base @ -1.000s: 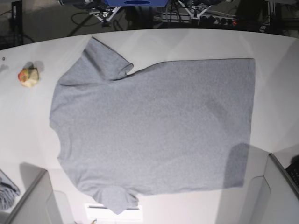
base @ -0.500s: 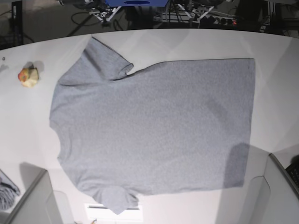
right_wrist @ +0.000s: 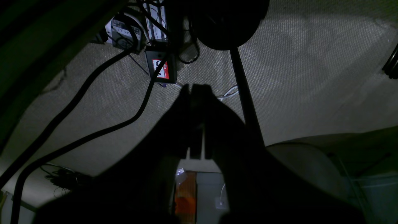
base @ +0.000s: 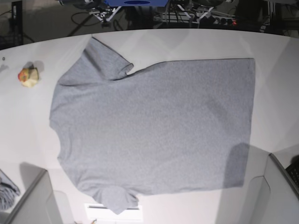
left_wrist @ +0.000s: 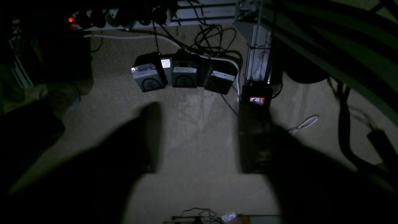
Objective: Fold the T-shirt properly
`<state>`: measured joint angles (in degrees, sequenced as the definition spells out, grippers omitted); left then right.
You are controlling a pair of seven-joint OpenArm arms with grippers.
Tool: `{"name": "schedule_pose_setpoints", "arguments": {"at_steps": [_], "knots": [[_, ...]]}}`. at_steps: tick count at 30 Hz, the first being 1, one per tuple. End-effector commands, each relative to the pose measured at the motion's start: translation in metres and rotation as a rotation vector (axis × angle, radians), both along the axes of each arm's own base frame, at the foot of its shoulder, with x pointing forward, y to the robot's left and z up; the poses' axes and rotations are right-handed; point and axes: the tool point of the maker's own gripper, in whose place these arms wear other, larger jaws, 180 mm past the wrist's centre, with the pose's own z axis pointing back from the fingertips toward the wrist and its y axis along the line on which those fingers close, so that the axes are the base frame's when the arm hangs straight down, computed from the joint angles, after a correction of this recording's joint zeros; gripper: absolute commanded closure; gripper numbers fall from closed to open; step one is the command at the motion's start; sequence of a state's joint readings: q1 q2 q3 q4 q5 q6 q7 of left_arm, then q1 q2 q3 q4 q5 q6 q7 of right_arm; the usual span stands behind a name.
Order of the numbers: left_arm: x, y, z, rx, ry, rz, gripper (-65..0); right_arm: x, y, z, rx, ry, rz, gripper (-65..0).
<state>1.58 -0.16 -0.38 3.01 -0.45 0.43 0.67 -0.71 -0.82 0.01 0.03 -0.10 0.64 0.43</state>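
The heather-grey T-shirt (base: 154, 126) lies flat on the white table (base: 196, 42) in the base view, plain side up, collar end to the left, hem to the right, both sleeves spread. Both grippers show at the top of the base view. In the left wrist view my left gripper (left_wrist: 199, 140) is a dark silhouette with its jaws well apart, empty, over the dim floor. In the right wrist view my right gripper (right_wrist: 194, 90) is a dark silhouette with its jaws together, holding nothing that I can see. The shirt is out of both wrist views.
A small yellow-and-red toy (base: 28, 77) sits at the table's left edge. A dark striped cloth scrap (base: 5, 193) lies at the bottom left. Grey panels stand at the bottom left (base: 32, 200) and bottom right (base: 278, 193). Cables and power boxes (left_wrist: 183, 74) lie on the floor.
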Motion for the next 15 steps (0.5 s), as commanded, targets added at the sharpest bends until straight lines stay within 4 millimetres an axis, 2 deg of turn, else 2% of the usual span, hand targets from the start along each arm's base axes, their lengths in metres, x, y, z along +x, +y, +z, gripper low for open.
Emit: {"name": "schedule_pose_setpoints", "arguments": {"at_steps": [1,3,9,15], "knots": [[-0.006,0.0,0.0,0.0,0.008,-0.002,-15.6,-0.009,-0.002,0.0,-0.006,0.018,0.003,0.0],[-0.01,0.0,0.0,0.0,0.014,-0.002,0.0,-0.011,-0.002,0.001,-0.006,0.021,0.005,0.0],[-0.02,0.003,0.001,0.006,0.023,-0.002,0.0,-0.009,-0.002,0.0,-0.006,0.018,0.005,0.0],[-0.021,0.009,0.001,0.015,0.022,-0.002,0.0,-0.009,-0.002,0.0,-0.006,0.015,0.005,0.0]]}}
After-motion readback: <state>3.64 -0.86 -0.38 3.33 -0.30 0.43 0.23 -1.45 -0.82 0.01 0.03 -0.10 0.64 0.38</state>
